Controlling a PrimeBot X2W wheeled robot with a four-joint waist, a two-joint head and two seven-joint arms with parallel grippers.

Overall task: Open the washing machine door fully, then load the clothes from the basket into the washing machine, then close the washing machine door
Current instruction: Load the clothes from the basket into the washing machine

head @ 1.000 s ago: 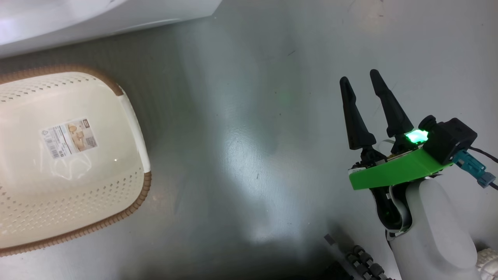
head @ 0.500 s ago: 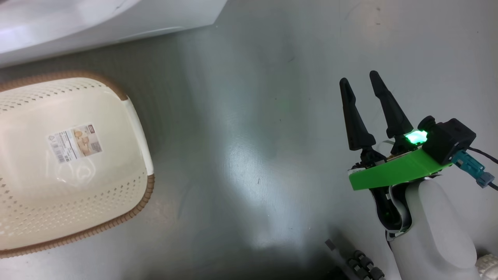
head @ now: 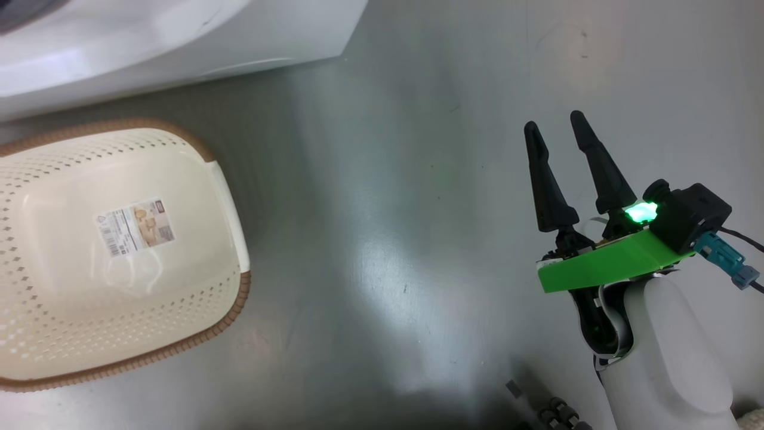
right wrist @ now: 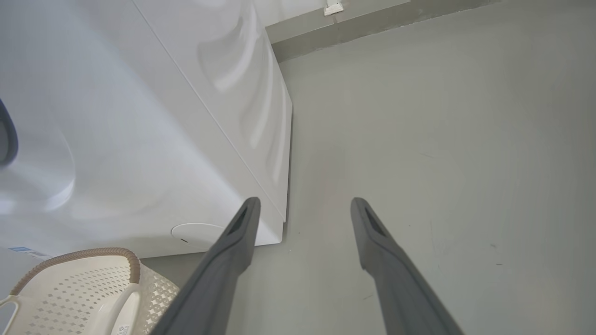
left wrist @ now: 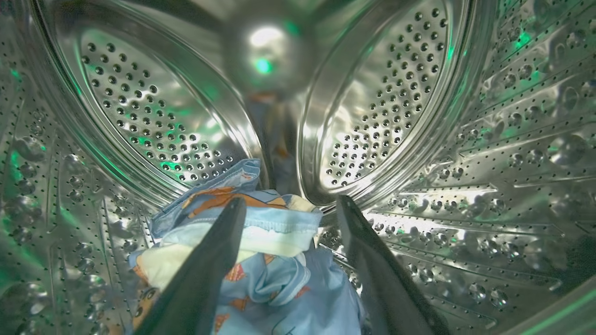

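Floor: smooth, grey, seamless, faint scuffs. Skirting band: darker grey-olive, along floor's far edge. Above skirting band: pale wall. Small white fitting on wall, just above skirting band. Well below skirting band: few dark specks. Head view: floor glossy, broad soft glare, faint green tinge.

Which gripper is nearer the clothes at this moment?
Left. The left gripper is inside the drum, open right over the clothes. The right gripper hangs open above the floor, outside the washing machine.
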